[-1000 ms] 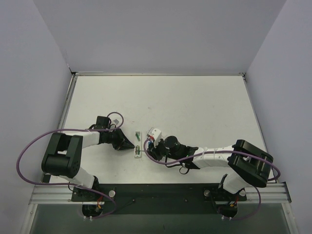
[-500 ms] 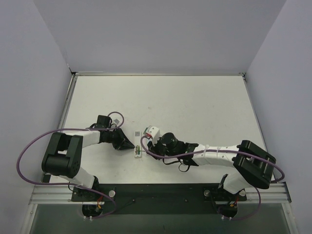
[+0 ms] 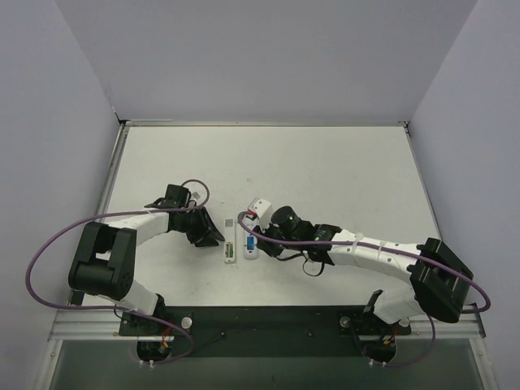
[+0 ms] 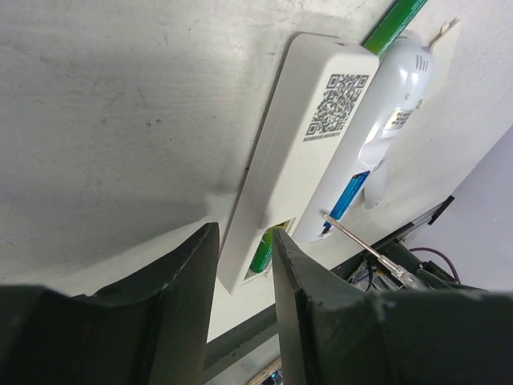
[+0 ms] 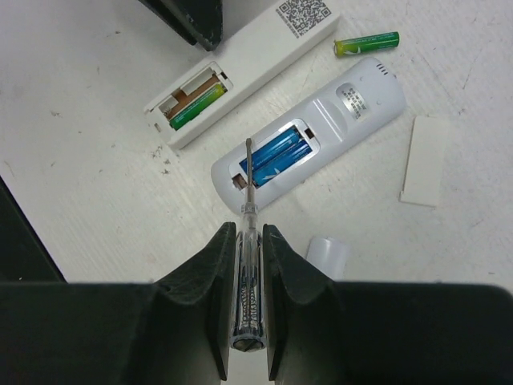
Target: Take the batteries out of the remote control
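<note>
The left arm (image 3: 138,227) reaches low across the bench (image 4: 120,120), its wrist tipped down. The left gripper (image 4: 243,233) has just let its jaws part from nearly closed to a moderate gap. The near end of the flat remote (image 4: 304,160) lies right at its fingertips, and we judge it released rather than pinched. One green cell (image 4: 262,255) sits in that remote's open bay just ahead of the fingertips. The other green cell (image 4: 398,18) lies loose beyond the remote's far end.

The right arm (image 3: 366,252) has drawn back slightly rightward, uncovering the rounded remote (image 5: 353,104) beside the flat one. The right gripper (image 5: 244,233) is clamped on a screwdriver (image 5: 246,188). Its tip hangs straight ahead over the two blue cells (image 5: 282,148), both seated in their bay.

We reckon one battery is out and three remain, with the blue pair likely next.
</note>
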Robot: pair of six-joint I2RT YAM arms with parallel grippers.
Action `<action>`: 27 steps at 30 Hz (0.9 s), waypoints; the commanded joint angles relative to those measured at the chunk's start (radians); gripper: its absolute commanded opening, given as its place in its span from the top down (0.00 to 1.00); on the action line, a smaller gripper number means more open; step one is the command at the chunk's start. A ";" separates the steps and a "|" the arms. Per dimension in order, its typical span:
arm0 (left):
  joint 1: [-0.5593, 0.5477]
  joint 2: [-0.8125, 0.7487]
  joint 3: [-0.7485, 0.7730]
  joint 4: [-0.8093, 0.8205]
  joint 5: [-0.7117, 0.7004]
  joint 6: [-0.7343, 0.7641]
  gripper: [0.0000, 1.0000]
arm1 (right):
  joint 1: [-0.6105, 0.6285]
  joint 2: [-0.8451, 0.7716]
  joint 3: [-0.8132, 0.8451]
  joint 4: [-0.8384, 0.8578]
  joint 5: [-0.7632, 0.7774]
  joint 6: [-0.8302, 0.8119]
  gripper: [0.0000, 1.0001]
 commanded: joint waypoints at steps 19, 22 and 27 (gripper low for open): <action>-0.001 0.020 -0.048 0.113 0.093 0.014 0.66 | 0.175 0.263 0.563 -0.595 0.193 -0.148 1.00; -0.003 0.024 -0.057 0.133 0.104 0.003 0.66 | 0.184 0.290 0.597 -0.629 0.208 -0.164 1.00; -0.002 0.028 -0.068 0.147 0.108 -0.003 0.67 | 0.184 0.304 0.613 -0.629 0.202 -0.187 1.00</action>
